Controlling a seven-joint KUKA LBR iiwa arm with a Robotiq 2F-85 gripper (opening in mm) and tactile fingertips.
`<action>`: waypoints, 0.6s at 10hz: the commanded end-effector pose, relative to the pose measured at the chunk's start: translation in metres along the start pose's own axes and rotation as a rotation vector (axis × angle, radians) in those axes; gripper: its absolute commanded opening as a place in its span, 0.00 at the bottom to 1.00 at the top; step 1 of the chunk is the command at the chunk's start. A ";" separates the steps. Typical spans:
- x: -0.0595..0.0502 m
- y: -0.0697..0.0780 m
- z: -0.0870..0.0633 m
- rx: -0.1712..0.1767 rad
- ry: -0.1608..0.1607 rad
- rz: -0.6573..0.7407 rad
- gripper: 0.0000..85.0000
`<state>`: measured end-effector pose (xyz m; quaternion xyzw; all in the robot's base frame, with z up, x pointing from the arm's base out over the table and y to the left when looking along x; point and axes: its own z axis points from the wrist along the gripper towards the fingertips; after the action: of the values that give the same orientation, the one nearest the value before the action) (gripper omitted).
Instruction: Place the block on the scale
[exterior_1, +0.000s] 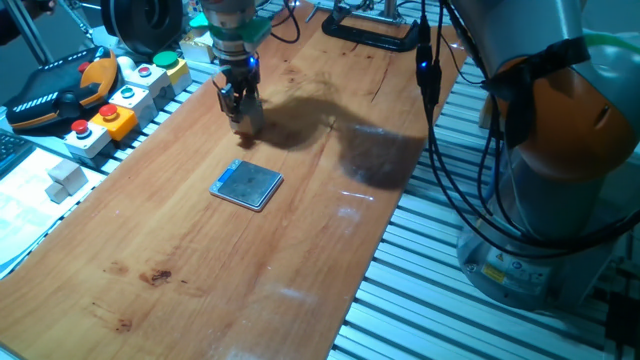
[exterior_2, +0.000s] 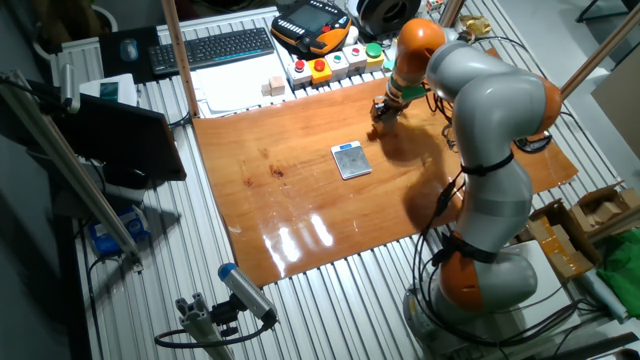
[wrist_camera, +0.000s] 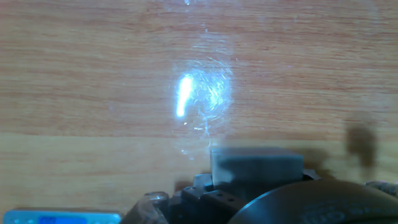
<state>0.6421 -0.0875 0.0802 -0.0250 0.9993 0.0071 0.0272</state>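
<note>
Near the far edge of the wooden table (exterior_1: 200, 260), you have the block (wrist_camera: 256, 167) at the gripper (exterior_1: 241, 118). In the hand view it shows as a blurred greyish rectangle right at the fingers. In the fixed views the block shows between the fingers, but you cannot tell whether it touches the table. The fingers appear closed on the block, one on each side.

The gripper points straight down, low over the table. Your arm (exterior_2: 480, 110) reaches across from its orange-banded base at the table's side, bending over at the elbow so that the wrist hangs vertical.

The scale (exterior_1: 247, 185) lies flat near the table's middle, well apart from the gripper and nearer the front edge. Its top plate is bare. A strip of blue along the bottom left of the hand view may be its display.

Beyond the table's edge stands a row of button boxes (exterior_1: 130, 95), and a whitish cube (exterior_1: 68, 178) rests beside them.
</note>
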 end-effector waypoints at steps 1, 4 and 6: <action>0.002 0.002 -0.006 0.000 0.005 0.004 0.01; 0.013 0.018 -0.023 0.009 0.004 -0.001 0.01; 0.023 0.033 -0.029 0.015 0.001 0.006 0.01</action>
<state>0.6148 -0.0547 0.1090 -0.0222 0.9994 -0.0005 0.0268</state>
